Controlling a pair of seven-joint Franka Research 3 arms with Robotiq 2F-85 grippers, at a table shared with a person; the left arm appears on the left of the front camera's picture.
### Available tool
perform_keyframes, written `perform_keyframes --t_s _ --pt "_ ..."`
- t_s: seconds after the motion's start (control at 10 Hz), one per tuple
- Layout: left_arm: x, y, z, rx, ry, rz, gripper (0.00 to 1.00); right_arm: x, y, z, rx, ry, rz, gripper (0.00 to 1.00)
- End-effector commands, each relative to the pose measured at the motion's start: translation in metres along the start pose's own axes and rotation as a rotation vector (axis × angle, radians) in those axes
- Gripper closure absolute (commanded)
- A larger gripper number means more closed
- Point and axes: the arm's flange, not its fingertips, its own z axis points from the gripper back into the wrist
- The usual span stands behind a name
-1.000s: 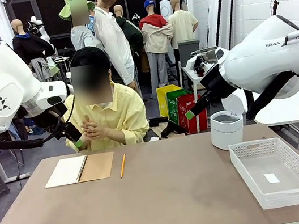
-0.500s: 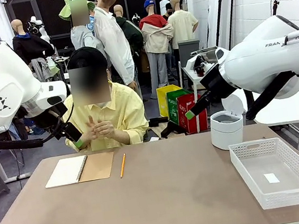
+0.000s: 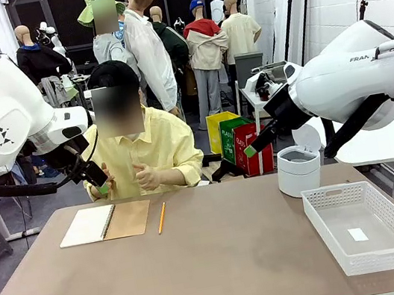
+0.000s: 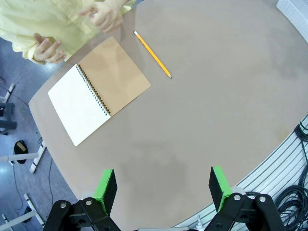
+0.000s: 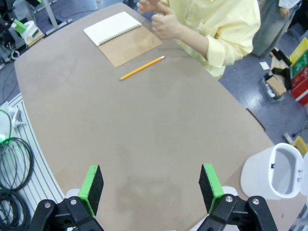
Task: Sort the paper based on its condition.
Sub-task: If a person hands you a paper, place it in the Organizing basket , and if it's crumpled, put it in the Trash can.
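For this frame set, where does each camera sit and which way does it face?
Front: fixed between the arms, facing across the table at the person; left arm and right arm frame it.
Left wrist: above the table, looking down on the notebook; open left gripper at bottom edge.
Right wrist: looking down past the open right gripper at pencil and white bin.
Shared: both wrist views hold notebook, pencil and the person's hands.

Table mid (image 3: 230, 255) open. Obstacles: notebook (image 3: 105, 223) + pencil (image 3: 162, 218) far-left, basket (image 3: 390, 232) + bin (image 3: 298, 170) right, person's hands (image 3: 146, 176) at far edge.
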Motion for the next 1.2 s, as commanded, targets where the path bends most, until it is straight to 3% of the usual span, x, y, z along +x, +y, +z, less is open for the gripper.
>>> perform_keyframes --t_s 0.0,1.1 --pt "-0.0002 0.0006 0.0004 0.002 0.0 -0.001 0.0 0.0009 -0.0001 0.0005 0.002 0.008 0.002 0.0" --pt "-0.0002 0.0006 0.0004 0.002 0.0 -0.001 0.0 0.0009 -0.0001 0.0005 0.002 0.008 0.002 0.0"
